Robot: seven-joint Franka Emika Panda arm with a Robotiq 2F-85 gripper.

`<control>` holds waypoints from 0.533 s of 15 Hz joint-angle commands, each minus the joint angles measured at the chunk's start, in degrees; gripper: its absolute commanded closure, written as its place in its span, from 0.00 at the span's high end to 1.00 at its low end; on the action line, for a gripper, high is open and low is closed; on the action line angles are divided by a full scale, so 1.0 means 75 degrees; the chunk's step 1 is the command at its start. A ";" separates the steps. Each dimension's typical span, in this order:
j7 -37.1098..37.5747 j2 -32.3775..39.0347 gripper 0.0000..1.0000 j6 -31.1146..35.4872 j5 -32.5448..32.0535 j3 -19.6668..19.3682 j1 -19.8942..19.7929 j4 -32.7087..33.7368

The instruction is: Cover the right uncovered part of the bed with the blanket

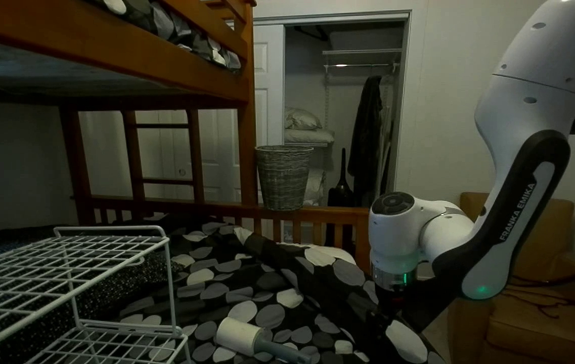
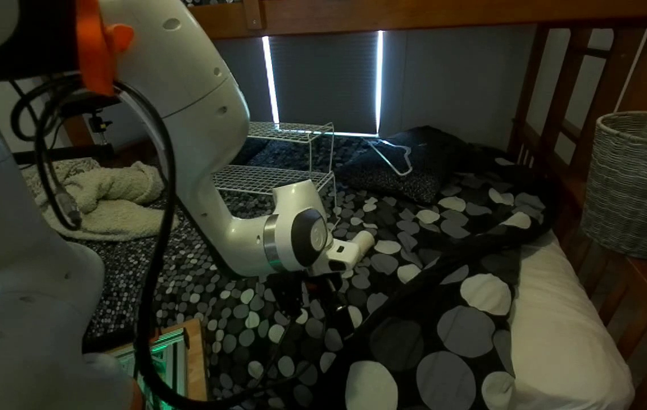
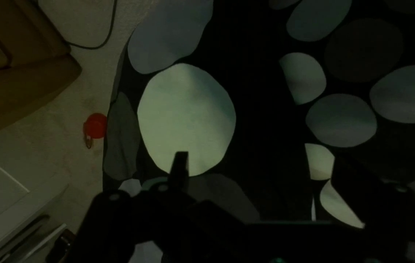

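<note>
The bed is the lower bunk, with a slatted wooden end rail [image 1: 338,216]. A bare white strip of its mattress [image 2: 562,341] shows beside the rail. The black blanket with white and grey ovals covers much of the bed in both exterior views [image 1: 269,316] [image 2: 451,364]. A dark folded ridge runs diagonally across it. My gripper [image 1: 381,323] is low over the blanket near the bed's open side, also seen in an exterior view [image 2: 320,316]. In the wrist view, its fingers [image 3: 261,160] are spread apart over the blanket [image 3: 189,113], with no cloth visibly pinched. Contact with the blanket is unclear.
A white wire rack [image 1: 115,260] and a lint roller [image 1: 239,336] are on the bed. A wicker basket [image 1: 284,177] stands at the end rail. A hanger [image 2: 406,168] lies on a dark pillow. A brown armchair [image 1: 535,328] stands beside the bed.
</note>
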 commanded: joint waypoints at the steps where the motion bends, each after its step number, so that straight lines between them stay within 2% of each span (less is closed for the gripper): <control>1: 0.1158 0.0879 1.00 0.0179 -0.1243 -0.0209 0.0019 0.0497; 8: 0.2597 0.2052 1.00 0.0272 -0.2748 -0.0368 0.0101 0.1309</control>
